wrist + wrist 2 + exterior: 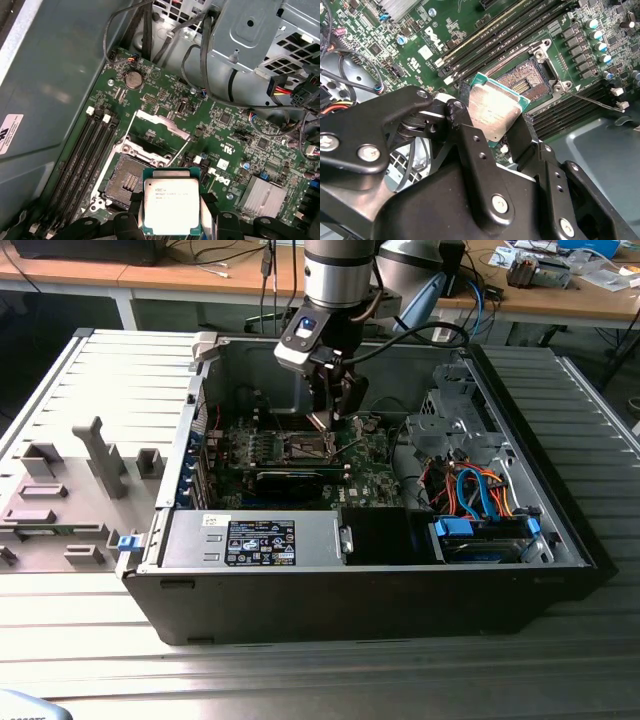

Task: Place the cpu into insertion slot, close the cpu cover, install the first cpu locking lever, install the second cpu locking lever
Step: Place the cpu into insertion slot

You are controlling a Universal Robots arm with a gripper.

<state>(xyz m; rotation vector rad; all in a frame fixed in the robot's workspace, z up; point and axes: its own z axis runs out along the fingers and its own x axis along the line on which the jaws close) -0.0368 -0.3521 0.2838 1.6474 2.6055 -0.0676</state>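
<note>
A grey ribbed metal bench (300, 680) carries an open black computer case (350, 610), with wooden desks (150, 280) strewn with cables behind it. In the exterior view, at nine o'clock of the case, towards the exterior view's left, we see a grey moulded fixture (70, 490) lying on the bench. At four o'clock inside the case sits a bundle of blue and orange cables (480, 490).

The arm reaches down into the case at about twelve o'clock, its black gripper (335, 405) hanging over the green circuit board. In the second wrist view we see the black fingers (470, 135) clamped on opposite edges of the cpu (495, 112), a small flat square chip with a dull silver-grey metal top. The chip is held tilted, off the board, just beside the insertion slot (527, 77).

In the first wrist view the slot (127, 182) is a bare dark square recess with a silvery rim and its contact field showing. The cpu cover (162, 124), a thin silvery metal frame, stands swung up at the slot's far edge. Long black memory slots (85, 155) run beside the recess.
</note>
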